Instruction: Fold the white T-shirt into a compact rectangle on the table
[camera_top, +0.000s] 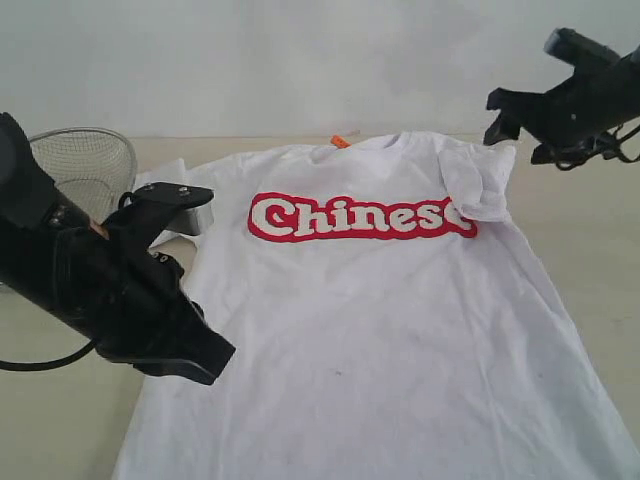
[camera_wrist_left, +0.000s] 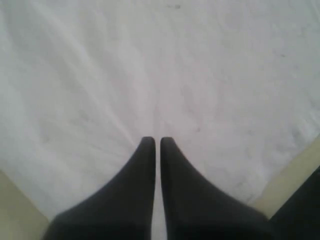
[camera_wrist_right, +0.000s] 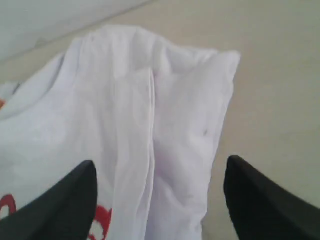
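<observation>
The white T-shirt (camera_top: 370, 320) lies chest-up on the table (camera_top: 585, 235), with its red lettered band (camera_top: 360, 217) and orange neck tag (camera_top: 341, 141) showing. Its right sleeve (camera_top: 480, 185) is folded inward over the end of the band. My right gripper (camera_top: 500, 118) hovers open above that folded sleeve (camera_wrist_right: 180, 125), one finger on each side and nothing held. The left gripper (camera_top: 215, 358) is shut and empty, over the shirt's left side. In the left wrist view its fingertips (camera_wrist_left: 157, 141) are nearly touching above plain white fabric (camera_wrist_left: 165, 65).
A wire mesh bowl (camera_top: 85, 165) stands at the back left behind the left arm. A pale wall (camera_top: 300, 60) runs along the table's far edge. The shirt's hem runs off the exterior view's front edge.
</observation>
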